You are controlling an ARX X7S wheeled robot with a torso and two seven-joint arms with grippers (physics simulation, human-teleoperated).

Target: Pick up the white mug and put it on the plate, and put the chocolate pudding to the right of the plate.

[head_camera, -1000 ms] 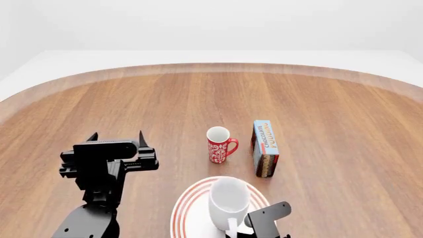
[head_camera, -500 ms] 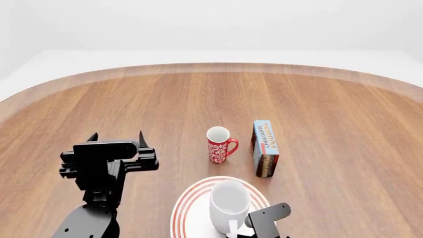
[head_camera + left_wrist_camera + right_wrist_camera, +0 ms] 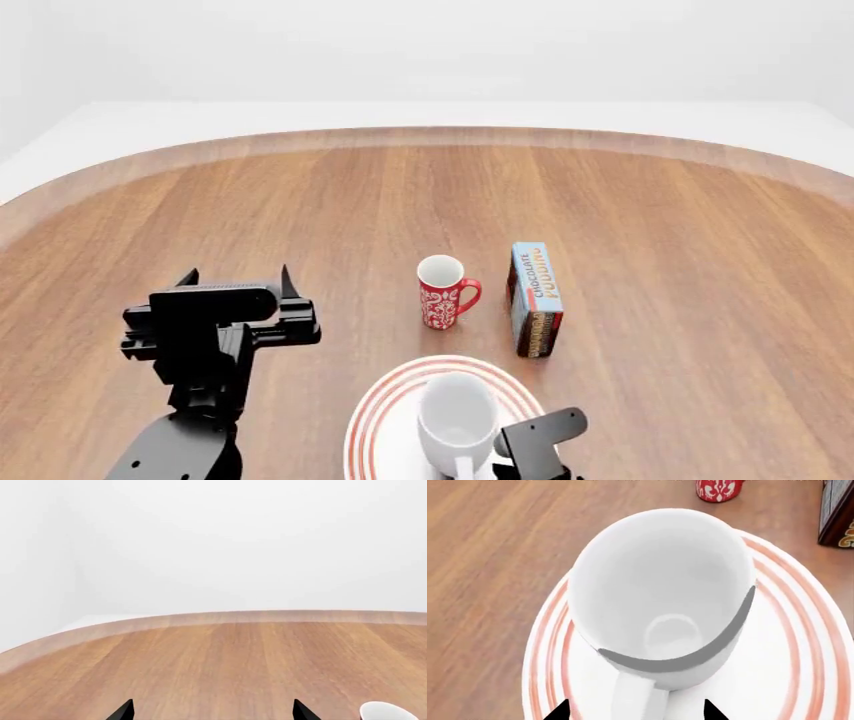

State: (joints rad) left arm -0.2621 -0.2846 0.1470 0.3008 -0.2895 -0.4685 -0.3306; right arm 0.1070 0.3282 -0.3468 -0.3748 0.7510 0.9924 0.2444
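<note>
The white mug (image 3: 457,422) stands on the plate (image 3: 378,420) at the near edge of the table, handle toward me. In the right wrist view the mug (image 3: 660,590) covers part of the plate (image 3: 800,645). My right gripper (image 3: 637,712) is open, with a fingertip on each side of the handle (image 3: 639,700) and a gap to each. In the head view only its body (image 3: 541,445) shows. The chocolate pudding (image 3: 534,298) lies beyond the plate's right side. My left gripper (image 3: 236,275) is open and empty, left of the plate.
A red mug with a white pattern (image 3: 443,291) stands just beyond the plate, left of the pudding box; it shows in the right wrist view (image 3: 718,490). The left wrist view shows bare wooden table (image 3: 220,665) and a white rim (image 3: 387,712).
The white mug has come down a little toward me over the plate. The left arm, red mug and pudding box have not moved.
</note>
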